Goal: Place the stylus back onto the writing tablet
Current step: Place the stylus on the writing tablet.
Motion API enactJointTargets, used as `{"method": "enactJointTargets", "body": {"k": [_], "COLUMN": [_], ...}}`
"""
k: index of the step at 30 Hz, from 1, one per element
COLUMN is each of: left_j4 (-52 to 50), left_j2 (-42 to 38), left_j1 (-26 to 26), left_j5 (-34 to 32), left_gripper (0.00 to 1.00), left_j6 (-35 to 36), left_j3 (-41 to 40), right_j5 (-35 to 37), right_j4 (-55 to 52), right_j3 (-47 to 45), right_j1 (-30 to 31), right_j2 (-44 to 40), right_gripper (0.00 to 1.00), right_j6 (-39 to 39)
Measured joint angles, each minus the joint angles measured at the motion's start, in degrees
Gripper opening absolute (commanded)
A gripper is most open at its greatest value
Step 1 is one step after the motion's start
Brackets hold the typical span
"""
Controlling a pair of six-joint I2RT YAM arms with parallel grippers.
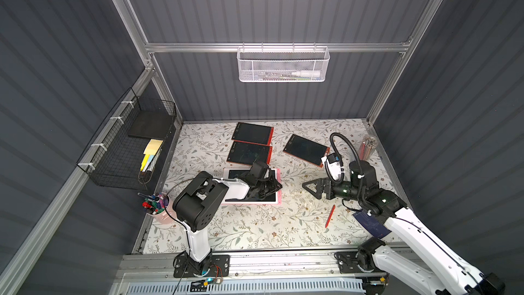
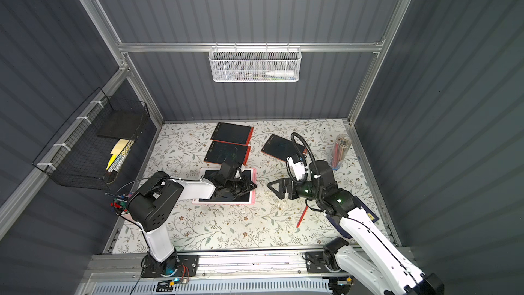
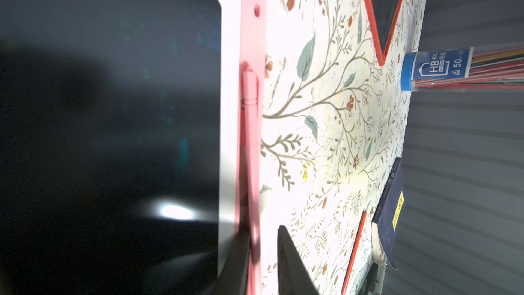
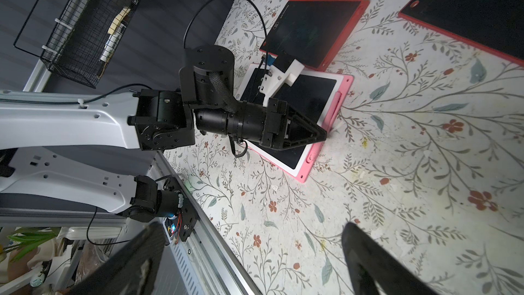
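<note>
Right wrist view: right gripper [image 4: 253, 228] spread wide, empty, over bare table [image 4: 397, 194].
Red stylus [image 1: 329, 216]: loose nr front, right arm's side, lying roughly front-to-back.
Left gripper [image 3: 262, 229]: jaws narrow, astride pink stylus [image 3: 251, 143]; light shows one side, so no firm pinch seen.
Pink stylus: in edge slot of pink tablet [image 3: 229, 80], long axis crosswise to claw; left arm's job.
Room: open table off that edge; red tablets [image 1: 249, 153] just beyond far end.

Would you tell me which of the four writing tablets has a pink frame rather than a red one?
The pink tablet, the one under the left end effector; the three farther tablets all have red frames.
</note>
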Motion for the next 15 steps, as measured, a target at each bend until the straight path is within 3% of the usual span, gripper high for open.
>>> {"method": "enactJointTargets", "body": {"k": [15], "left_j4": [-2.8], "left_j2": [-1.7], "left_j1": [1.8], "left_j5": [-1.7], "left_gripper": [0.22], "left_j6": [1.4], "left_j3": [0.1], "right_j5": [0.0], "right_j4": [0.5], "right_j3": [0.0], "right_j1": [0.0], "right_j2": [0.0], "right_gripper": [0.97], "right_j6": [0.0]}}
